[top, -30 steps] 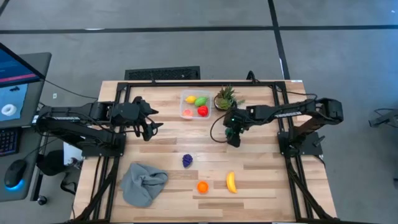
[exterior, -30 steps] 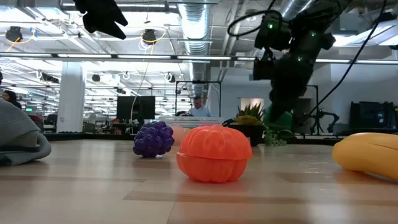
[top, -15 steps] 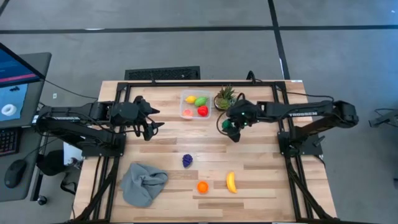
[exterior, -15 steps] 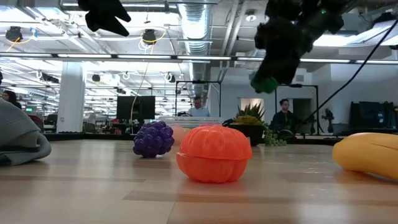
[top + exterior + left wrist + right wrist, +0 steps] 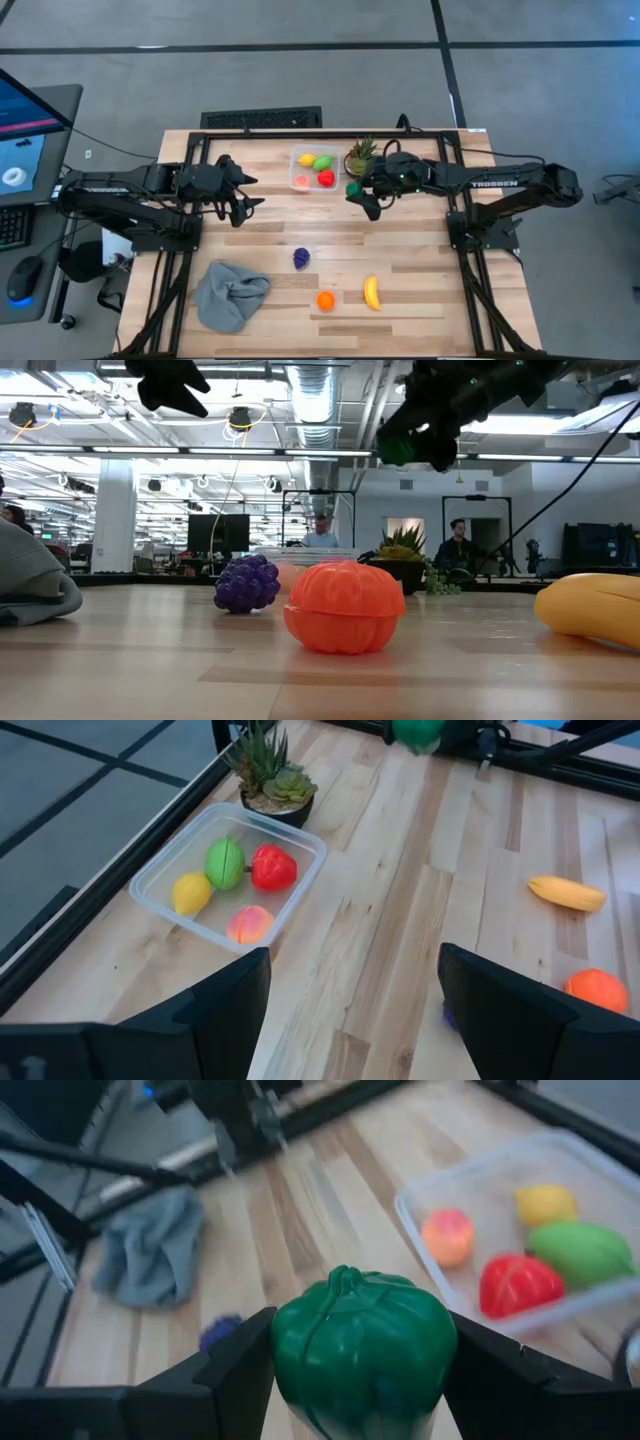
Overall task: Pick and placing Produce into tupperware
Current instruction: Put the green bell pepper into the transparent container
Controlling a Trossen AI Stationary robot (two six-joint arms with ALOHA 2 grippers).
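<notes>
My right gripper (image 5: 360, 194) is shut on a green bell pepper (image 5: 353, 189) and hangs high over the table, just right of the tupperware (image 5: 315, 169). The pepper fills the right wrist view (image 5: 362, 1348) and shows high in the low view (image 5: 397, 448). The clear tupperware (image 5: 160, 870) rests on the table's far side and holds a yellow, a green, a red and a peach-coloured piece. My left gripper (image 5: 245, 203) hovers open over the table's left part, touching nothing. My right gripper pinches the green pepper between its two fingers, one on each flank of the fruit (image 5: 285, 1350). The fingers reach in from the table's right, slanting down. The pepper is lifted clear of the table.
A potted plant (image 5: 362, 157) stands right beside the tupperware, close under my right arm. Purple grapes (image 5: 301, 258), an orange (image 5: 325, 300) and a banana (image 5: 372, 292) lie on the near half. A grey cloth (image 5: 230, 293) sits at the near left.
My right gripper has risen and moved toward the table's far left, toward the tupperware, carrying the green pepper with it. It has also turned, so the pepper now points toward the left. The left arm has kept still.
</notes>
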